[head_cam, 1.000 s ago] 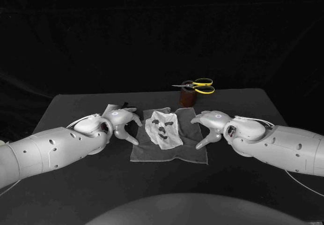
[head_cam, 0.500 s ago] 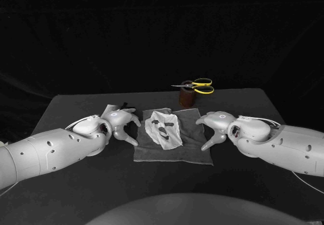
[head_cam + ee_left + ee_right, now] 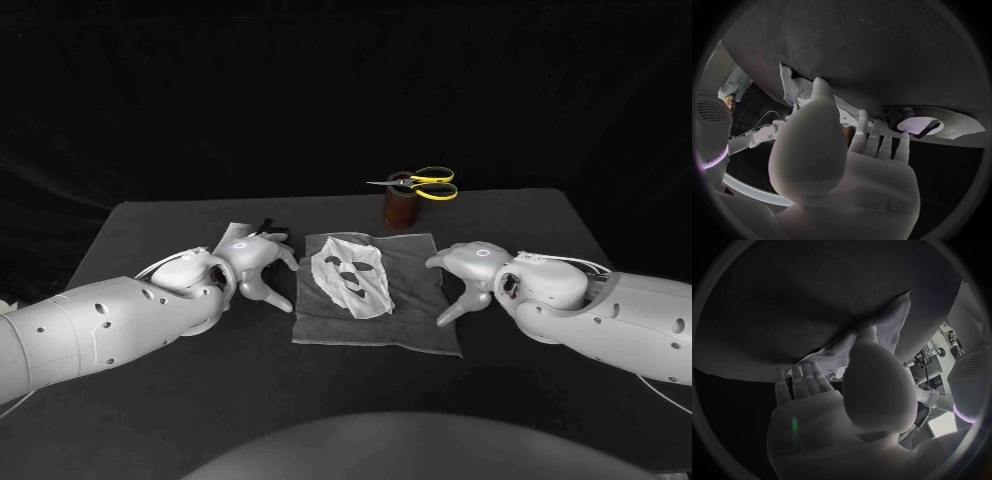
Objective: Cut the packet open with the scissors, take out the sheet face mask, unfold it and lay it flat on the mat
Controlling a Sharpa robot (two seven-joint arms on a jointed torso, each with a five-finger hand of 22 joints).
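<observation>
We see the mask [image 3: 351,283] unfolded on the mat [image 3: 382,335], eye and mouth holes showing. The left hand [image 3: 257,262] is just beside the mat at 9 o'clock and the right hand [image 3: 464,272] at 3. Both are empty, fingers loosely apart, off the mask. The scissors [image 3: 418,183] sit at 12, the packet [image 3: 235,236] at 10. We judge the sheet light, limp, probably clingy, easy to tear. To smooth it, pinch the outer rim at opposite sides, never through the holes.
</observation>
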